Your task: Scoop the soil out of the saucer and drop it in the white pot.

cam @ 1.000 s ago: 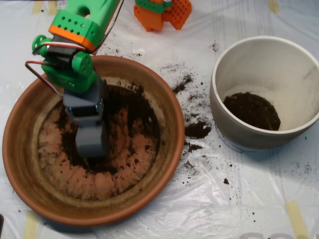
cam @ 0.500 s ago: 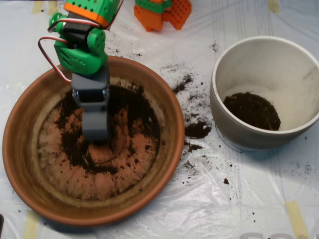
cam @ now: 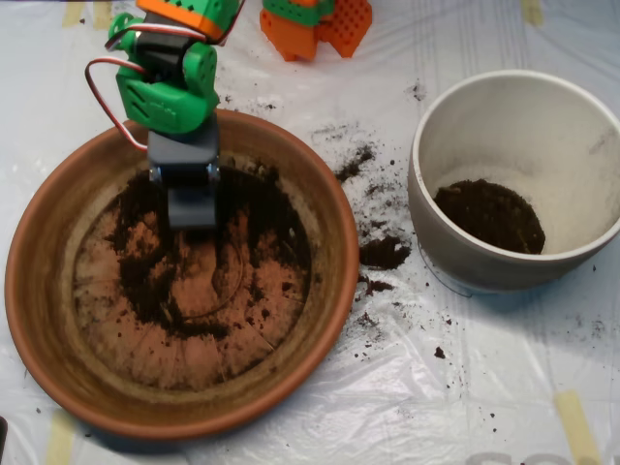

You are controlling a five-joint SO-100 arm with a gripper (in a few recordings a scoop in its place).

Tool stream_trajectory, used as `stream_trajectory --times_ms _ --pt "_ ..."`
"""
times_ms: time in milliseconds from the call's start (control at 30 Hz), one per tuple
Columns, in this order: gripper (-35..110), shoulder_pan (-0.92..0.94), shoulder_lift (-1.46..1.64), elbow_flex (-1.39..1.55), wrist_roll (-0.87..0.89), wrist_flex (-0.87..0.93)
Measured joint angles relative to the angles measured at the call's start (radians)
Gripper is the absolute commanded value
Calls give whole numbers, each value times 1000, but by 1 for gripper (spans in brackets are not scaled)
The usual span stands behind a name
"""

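The terracotta saucer (cam: 58, 320) lies at the left, with dark soil (cam: 262, 228) spread thinly over its floor, thickest along the upper part. My grey scoop (cam: 192, 199) hangs from the green arm over the saucer's upper middle area, its tip just above the soil there, and its two halves look closed together. The white pot (cam: 484, 107) stands at the right with a dark mound of soil (cam: 489, 215) on its bottom.
Spilled soil crumbs (cam: 384, 252) lie on the white plastic sheet between saucer and pot. An orange and green robot gripper (cam: 315, 24) sits at the top centre. Tape strips mark the sheet's edges.
The scoop has drawn back toward the top of the saucer, leaving a curved track in the soil where it had been.
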Motion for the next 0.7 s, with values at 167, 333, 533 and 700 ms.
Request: stream_trajectory --times_ms 167,333,533,700 --pt "0 -18 49 5 80 66" --pt "0 -81 152 -26 198 124" --pt "0 -218 285 -126 311 253" --pt "0 -368 390 -198 388 370"
